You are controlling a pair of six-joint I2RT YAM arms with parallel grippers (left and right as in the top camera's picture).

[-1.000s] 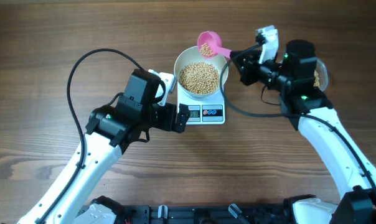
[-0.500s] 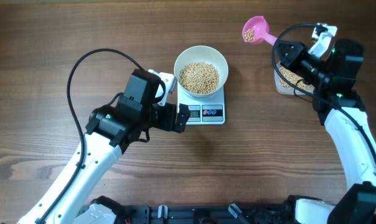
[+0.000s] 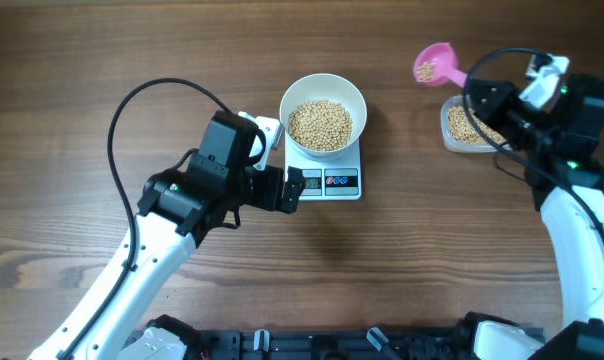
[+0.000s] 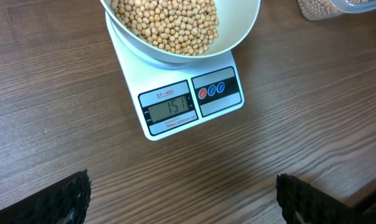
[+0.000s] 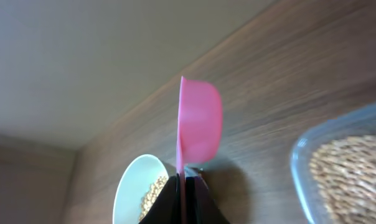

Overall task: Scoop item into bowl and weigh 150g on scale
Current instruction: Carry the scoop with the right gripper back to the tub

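Worktop (image 3: 82,60): brown wood grain, carrying all items. Positions are noted from the scale.

Left arm: white links with a black wrist, reaching in from the near left of the scale. The left tool (image 4: 185,202) is seen with jaws spread wide and nothing between them, just off the scale's front left corner. In the wrist view the display and button panel lie in the gap between the two dark fingertips (image 4: 70,199).

Right arm: well to the right of the scale, wrist raised. The right tool (image 3: 479,95) is clamped tight on the handle of the pink scoop (image 3: 434,63).

Bowl (image 3: 323,86): round, white, seated on the scale's platform and overhanging its back edge.

Scale (image 3: 327,182): small, white and square, at mid worktop, with only its front strip left uncovered. The display (image 4: 169,107) is read as 151; a button panel (image 4: 211,90) is noted beside it.

Clear tub (image 3: 448,125): right of the scale and well apart from it, partly hidden under the right arm, with beans inside.

Scoop: held in the air beyond the tub's far edge, right of and behind the scale, with a few beans in its cup.

Beans (image 3: 320,124): tan and pea-sized, heaped in the bowl on the scale.
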